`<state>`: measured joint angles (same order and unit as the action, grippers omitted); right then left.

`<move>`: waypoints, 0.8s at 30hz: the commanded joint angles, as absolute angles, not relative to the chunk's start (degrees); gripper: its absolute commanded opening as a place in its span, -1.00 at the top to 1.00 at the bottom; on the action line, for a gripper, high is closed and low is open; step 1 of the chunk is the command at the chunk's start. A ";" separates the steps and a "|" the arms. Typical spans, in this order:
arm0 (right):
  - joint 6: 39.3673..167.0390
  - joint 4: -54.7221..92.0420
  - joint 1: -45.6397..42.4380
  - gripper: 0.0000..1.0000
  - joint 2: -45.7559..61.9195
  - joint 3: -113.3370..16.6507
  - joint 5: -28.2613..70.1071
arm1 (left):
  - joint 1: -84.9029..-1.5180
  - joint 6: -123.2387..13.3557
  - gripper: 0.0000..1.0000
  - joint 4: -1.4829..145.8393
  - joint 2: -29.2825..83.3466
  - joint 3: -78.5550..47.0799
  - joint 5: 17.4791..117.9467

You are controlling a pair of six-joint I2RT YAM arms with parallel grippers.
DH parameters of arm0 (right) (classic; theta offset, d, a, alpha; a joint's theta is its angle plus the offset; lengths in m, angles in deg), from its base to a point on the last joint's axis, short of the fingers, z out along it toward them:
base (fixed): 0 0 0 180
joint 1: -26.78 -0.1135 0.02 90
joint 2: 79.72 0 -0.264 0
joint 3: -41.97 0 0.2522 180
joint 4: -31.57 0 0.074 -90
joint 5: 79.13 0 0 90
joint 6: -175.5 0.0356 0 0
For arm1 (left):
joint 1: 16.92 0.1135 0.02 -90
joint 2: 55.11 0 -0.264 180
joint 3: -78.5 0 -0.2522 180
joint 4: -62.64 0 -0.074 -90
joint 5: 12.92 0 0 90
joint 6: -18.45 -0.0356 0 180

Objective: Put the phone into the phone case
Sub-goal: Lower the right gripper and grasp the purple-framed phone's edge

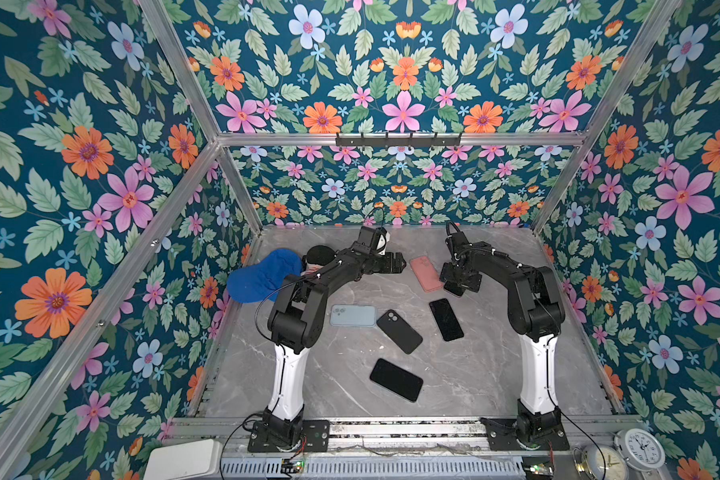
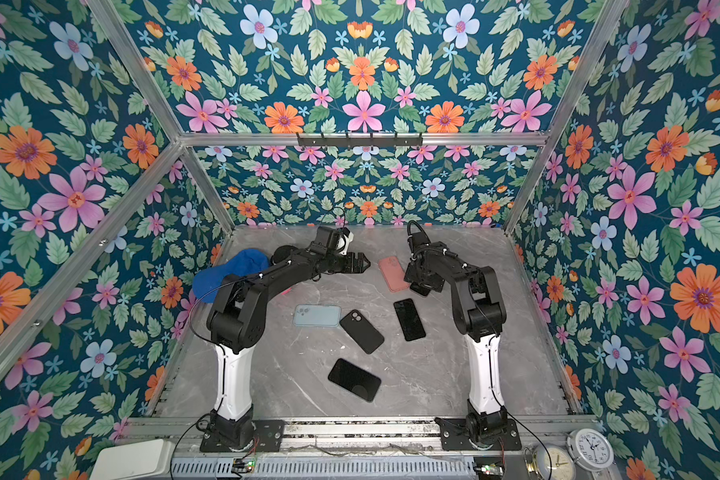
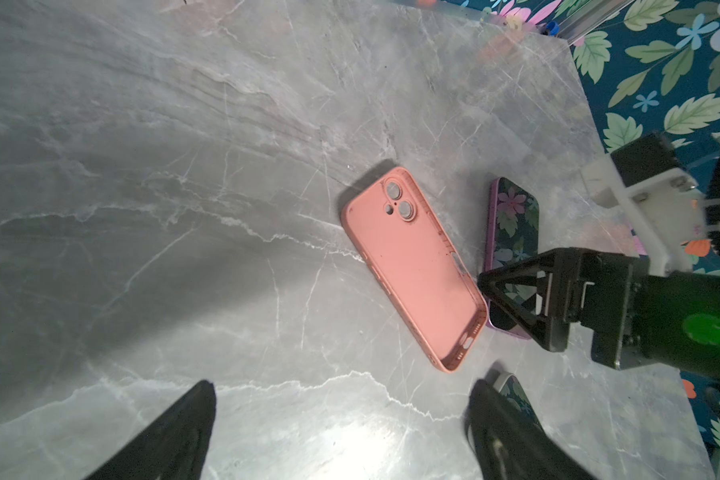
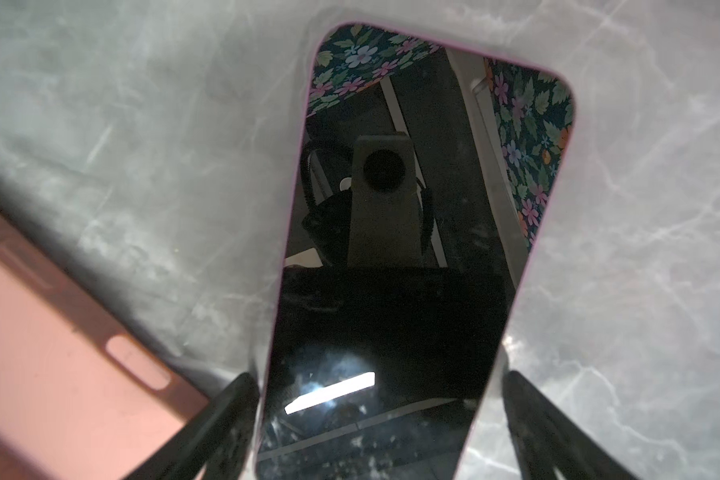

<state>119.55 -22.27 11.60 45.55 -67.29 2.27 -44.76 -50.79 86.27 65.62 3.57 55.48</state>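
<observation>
The pink phone case [image 1: 426, 273] [image 2: 393, 273] lies open side up at the back middle of the marble table; the left wrist view shows it empty [image 3: 416, 266]. Just beside it lies a phone [image 3: 514, 216] with a purple rim, screen up. My right gripper [image 1: 460, 282] [image 4: 379, 377] is down over that phone [image 4: 391, 249], open, one finger on each long side and a thin gap still showing at one side. My left gripper [image 1: 400, 262] [image 3: 344, 388] hovers open and empty over bare table, a little to the left of the case.
A light-blue case [image 1: 353, 316], a black case [image 1: 399, 331] and two dark phones [image 1: 446, 319] [image 1: 396, 380] lie nearer the front. A blue cap [image 1: 262, 276] sits at the back left, behind my left arm. Flowered walls enclose the table.
</observation>
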 commanded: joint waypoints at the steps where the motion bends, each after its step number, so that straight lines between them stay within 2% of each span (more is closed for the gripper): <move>1: 119.10 -24.38 11.45 -0.71 45.61 -66.51 2.35 | -44.87 -51.14 -0.93 85.80 64.86 3.58 54.94; 14: 113.81 -22.14 11.97 -0.37 42.66 -62.72 2.46 | -46.08 -51.00 -0.92 85.98 64.14 2.97 55.16; 17: 112.26 -20.92 12.19 -0.21 41.88 -61.89 3.67 | -46.28 -50.96 -0.93 86.24 63.83 2.97 55.59; 24: 109.54 -19.00 12.19 -0.15 40.30 -59.83 5.32 | -46.69 -49.60 -0.96 86.40 63.81 2.96 55.67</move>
<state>111.20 -18.61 12.26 41.16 -60.56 4.32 -46.53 -50.60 86.31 64.00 2.83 55.43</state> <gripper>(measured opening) 0.717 0.969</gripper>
